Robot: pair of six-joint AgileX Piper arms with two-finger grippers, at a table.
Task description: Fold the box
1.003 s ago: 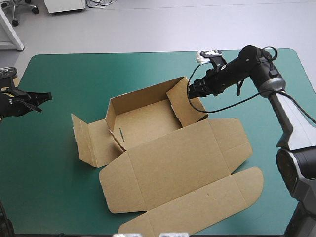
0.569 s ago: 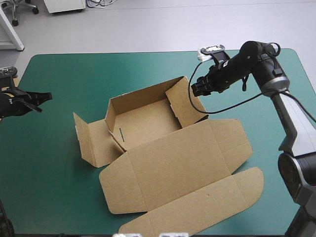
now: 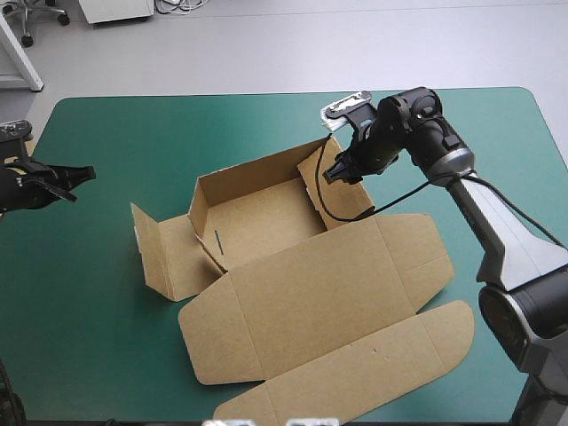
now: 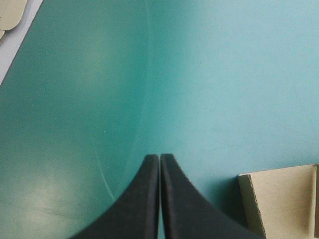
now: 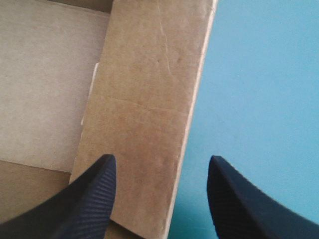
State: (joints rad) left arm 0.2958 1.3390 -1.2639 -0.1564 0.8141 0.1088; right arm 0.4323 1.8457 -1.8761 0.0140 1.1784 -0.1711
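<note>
Hovering open, the right end effector [image 3: 335, 174] is over the raised right wall of the brown box [image 3: 311, 284], which lies mid-way across the counter [image 3: 89, 337]. The left end effector [image 3: 82, 174] is closed at the counter's left edge.

- Brown cut-board box [image 3: 266, 222] sits mid-table on the teal-green cover [image 3: 106, 311]; tray part twd 12 o'clock, flat lid panels spread twd 5 o'clock.
- Side flap [image 3: 164, 253] stands out at tray's 9 o'clock.
- Black fin-fingered right gripper [image 3: 335, 173] over tray's 2 o'clock wall: one finger above board, other above cover.
- Left gripper [image 3: 84, 175] at table's 9 o'clock edge, well apart fm box.
- Spare board edge [image 4: 10, 12] past table's left edge.
</note>
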